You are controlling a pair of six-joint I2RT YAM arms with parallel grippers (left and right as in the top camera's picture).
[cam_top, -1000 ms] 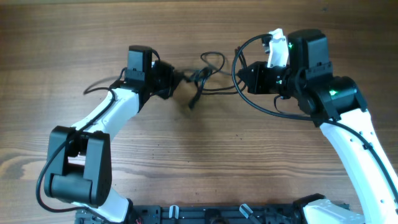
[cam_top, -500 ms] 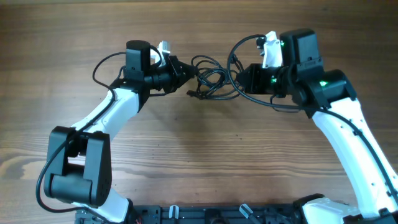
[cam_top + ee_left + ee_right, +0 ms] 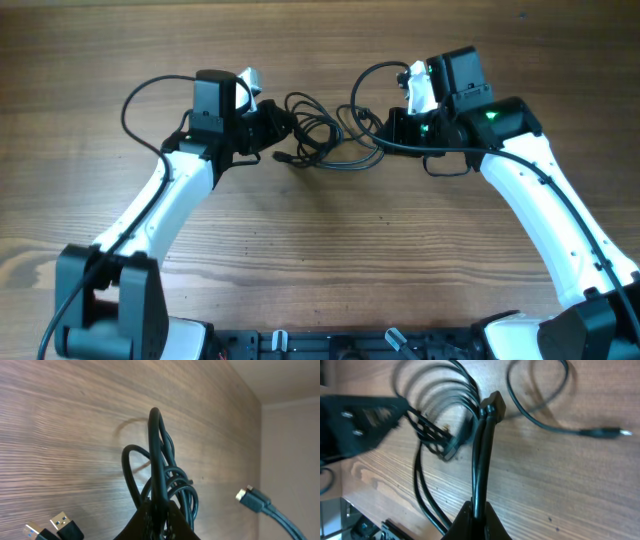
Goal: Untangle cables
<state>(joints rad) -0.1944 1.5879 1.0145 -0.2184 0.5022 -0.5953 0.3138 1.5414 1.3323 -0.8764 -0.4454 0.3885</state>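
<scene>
The cables are thin black cords tangled in loose loops, hanging between my two grippers above the wooden table. My left gripper is shut on the left side of the bundle; the left wrist view shows loops rising from its jaws, with two USB plugs at lower left and another plug at right. My right gripper is shut on cords at the bundle's right side; the right wrist view shows them pinched in its jaws, with a plug end lying on the table.
The wooden table stretches all round. A black rail runs along the front edge between the arm bases. Thicker black wires loop off each arm, left and right.
The left gripper has risen a little and the right gripper has come down with the bundle. The cords have slackened into fuller loops between them as the grippers came closer together.
</scene>
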